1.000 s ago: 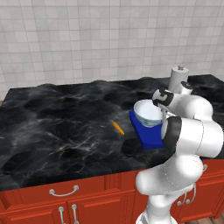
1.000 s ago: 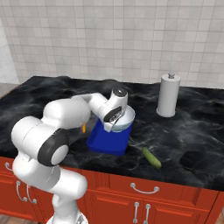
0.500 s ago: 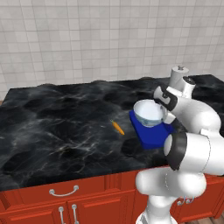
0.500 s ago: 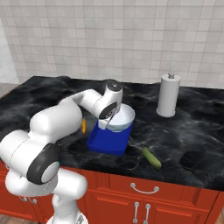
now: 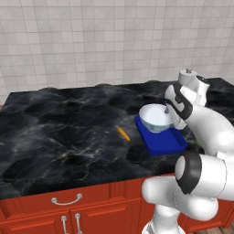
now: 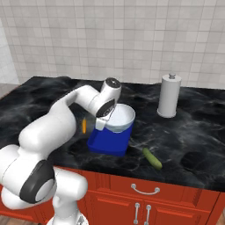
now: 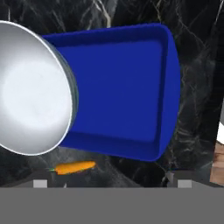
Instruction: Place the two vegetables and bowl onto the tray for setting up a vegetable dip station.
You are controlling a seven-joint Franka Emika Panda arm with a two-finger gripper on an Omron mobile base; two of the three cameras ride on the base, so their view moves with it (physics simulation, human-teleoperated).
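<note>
Bowl (image 6: 119,118) sits on tray (image 6: 107,143). End effector (image 7: 112,183) released, empty, above tray. Next step, likely: fetch carrot (image 5: 122,133) or cucumber (image 6: 152,158) from counter (image 5: 59,132).

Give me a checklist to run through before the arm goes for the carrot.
1. Bowl on the tray: ok, it sits at the tray's far end.
2. Gripper free: ok, jaws wide open, nothing between them.
3. Carrot reachable: ok, it lies flat on the counter beside the tray, apart from it.
4. Room left on the tray: ok, the near part of the blue floor is bare.
5. Cucumber located: ok, on the counter near the front edge, on the tray's other side.
6. Hand clear of the bowl rim: cannot tell, the wrist hangs close beside it.
</note>
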